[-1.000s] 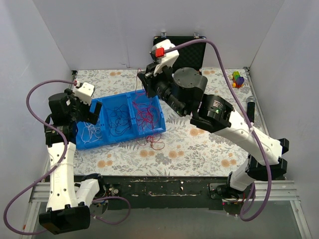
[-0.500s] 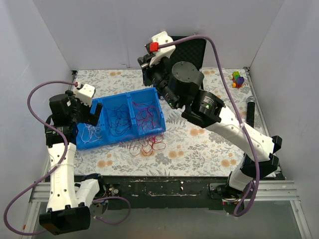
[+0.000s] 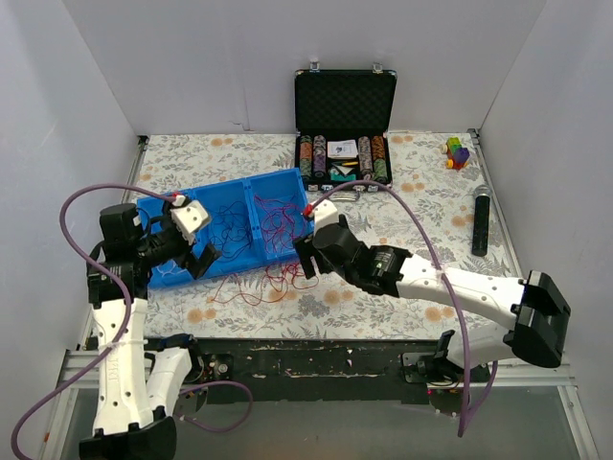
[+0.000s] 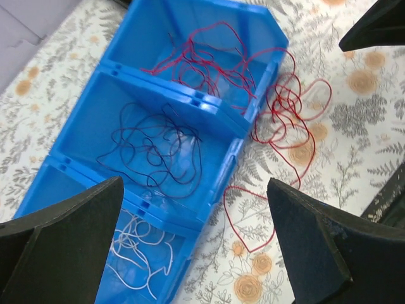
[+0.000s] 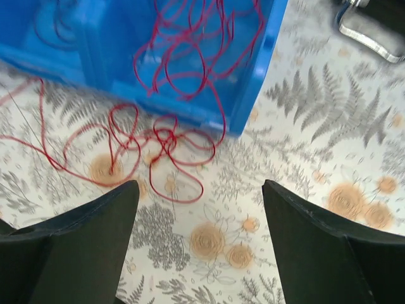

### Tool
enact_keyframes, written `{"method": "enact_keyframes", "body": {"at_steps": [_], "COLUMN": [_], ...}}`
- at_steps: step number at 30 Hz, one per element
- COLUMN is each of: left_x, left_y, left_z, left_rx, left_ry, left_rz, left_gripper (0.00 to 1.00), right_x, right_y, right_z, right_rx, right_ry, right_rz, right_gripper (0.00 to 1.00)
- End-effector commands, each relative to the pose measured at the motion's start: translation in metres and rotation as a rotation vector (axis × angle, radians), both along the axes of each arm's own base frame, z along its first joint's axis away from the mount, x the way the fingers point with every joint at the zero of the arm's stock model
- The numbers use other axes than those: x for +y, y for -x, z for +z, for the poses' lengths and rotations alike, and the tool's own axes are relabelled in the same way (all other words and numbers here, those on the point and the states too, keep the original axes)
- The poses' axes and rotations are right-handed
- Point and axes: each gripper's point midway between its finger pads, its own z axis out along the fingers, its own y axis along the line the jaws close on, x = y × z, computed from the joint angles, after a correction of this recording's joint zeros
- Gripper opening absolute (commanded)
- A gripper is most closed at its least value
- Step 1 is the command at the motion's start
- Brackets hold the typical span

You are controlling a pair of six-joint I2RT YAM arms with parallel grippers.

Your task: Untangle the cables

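Blue plastic tray (image 4: 209,16) with three compartments, lying on a flower-patterned cloth (image 3: 239,153) below and ahead of the left pincer (image 4: 195,183). This pincer hangs above the tray with its two black fingers (image 4: 69,228) spread wide and nothing between them. Seen from its wrist, the white cable (image 4: 136,244) lies coiled in the compartment nearest the fingers. The dark navy cable (image 4: 158,152) lies in the middle compartment, and the red cables (image 4: 215,66) in the farthest one. Part of the red tangle hangs over the tray's wall on the side of this pincer's right-hand finger. From there it lies in loose loops on the cloth, right up against the tray.

Right pincer (image 5: 200,185): low over the cloth, just beside the end of the tray that holds the red cables. It is likewise spread wide and grips nothing. The red loops on the cloth lie just ahead of its fingertips, more toward its left finger, with the tray's corner beyond them. Off to this pincer's right and well apart from it, an open black case (image 3: 345,105) of chips stands at the back of the cloth.
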Motion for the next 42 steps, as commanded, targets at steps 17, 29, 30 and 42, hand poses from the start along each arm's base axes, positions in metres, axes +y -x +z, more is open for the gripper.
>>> {"method": "enact_keyframes", "body": {"at_steps": [17,29,30,42], "left_x": [0.000,0.002,0.003,-0.003], "left_y": [0.015,0.012,0.012,0.013], "left_z": [-0.054,-0.045,-0.043,-0.039], "left_rx": [0.105,0.071,0.062,0.060], "left_ry": [-0.021,-0.024,-0.027,0.022], "left_rz": [-0.025,0.006,0.008,0.001], "left_gripper": [0.98,0.98,0.98,0.95], "right_x": [0.011,0.014,0.013,0.024], "right_y": [-0.008,0.008,0.009,0.010], "right_z": [-0.131,-0.167,-0.171,-0.069], "right_rx": [0.241,0.366,0.377,0.197], "right_ry": [0.055,0.052,0.055,-0.035], "right_rz": [-0.023,-0.022,-0.025,0.001], "right_gripper": [0.79,0.60,0.58,0.01]}}
